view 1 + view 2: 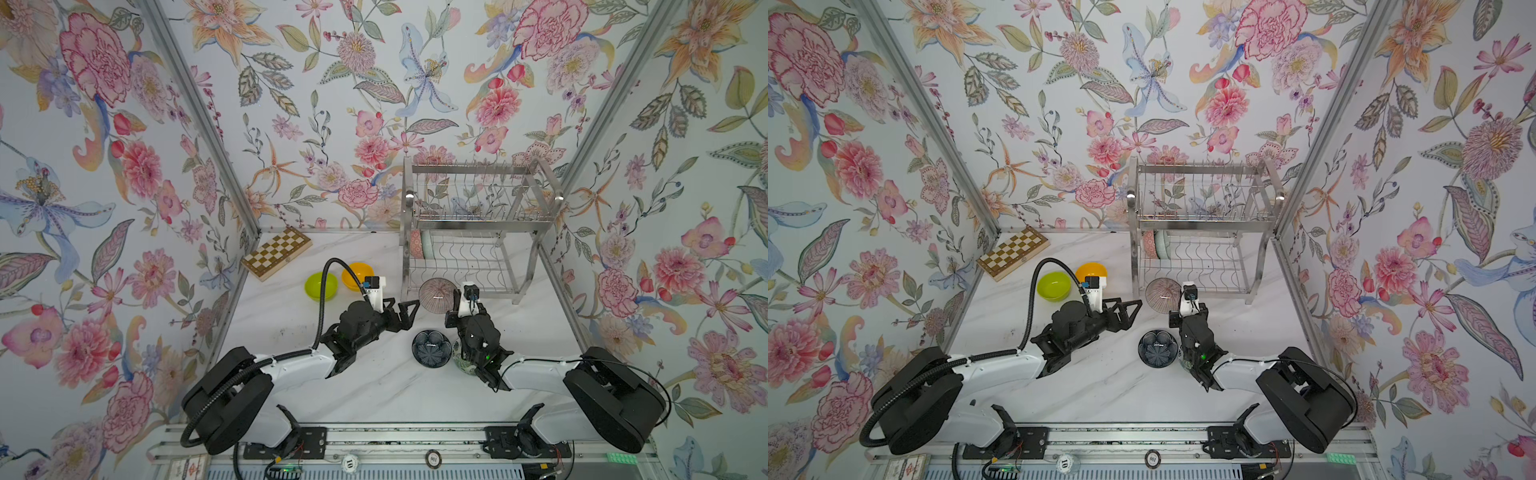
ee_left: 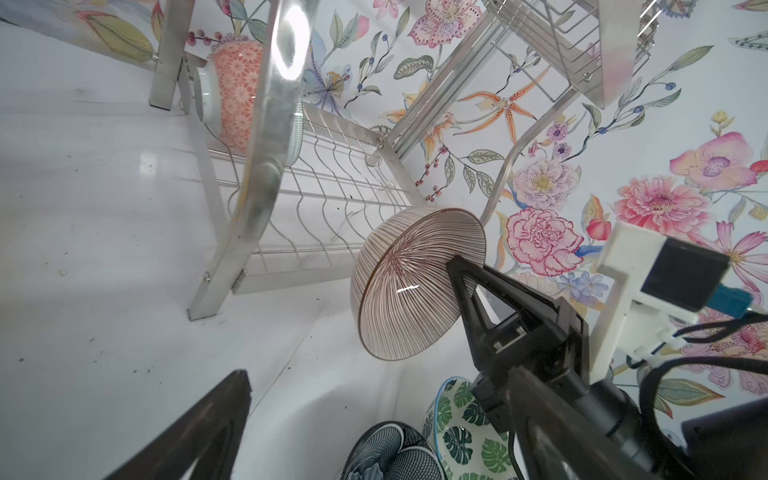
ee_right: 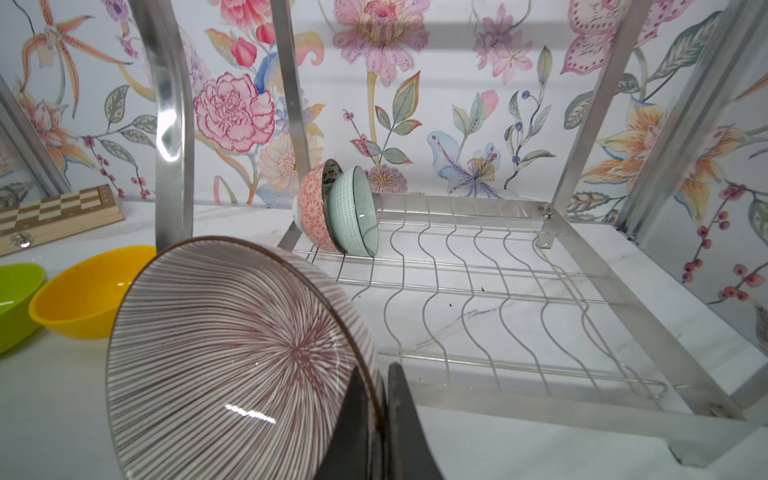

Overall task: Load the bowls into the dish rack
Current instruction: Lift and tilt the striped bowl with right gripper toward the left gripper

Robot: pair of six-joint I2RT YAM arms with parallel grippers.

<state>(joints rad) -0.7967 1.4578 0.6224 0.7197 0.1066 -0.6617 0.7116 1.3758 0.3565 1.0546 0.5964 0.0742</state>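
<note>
My right gripper (image 3: 376, 374) is shut on the rim of the pink-striped bowl (image 3: 232, 353), holding it tilted on edge just in front of the dish rack (image 1: 473, 226) and above the table. In both top views the striped bowl (image 1: 437, 293) (image 1: 1163, 294) sits beside the rack's front left leg. A coral-patterned bowl (image 3: 313, 212) and a pale mint bowl (image 3: 353, 212) stand on edge at the left end of the lower shelf. My left gripper (image 1: 405, 309) is open and empty, just left of the held bowl. On the table lie the lime green bowl (image 1: 321, 286), the orange-yellow bowl (image 1: 353, 272) and the navy flower bowl (image 1: 431, 348). The leaf bowl (image 2: 461, 436) lies partly under my right arm.
A wooden chessboard (image 1: 276, 252) lies at the back left corner of the table. Flowered walls close in the table on three sides. The rack's upper tier (image 1: 1204, 195) holds nothing. The wire slots (image 3: 478, 291) right of the mint bowl stand free.
</note>
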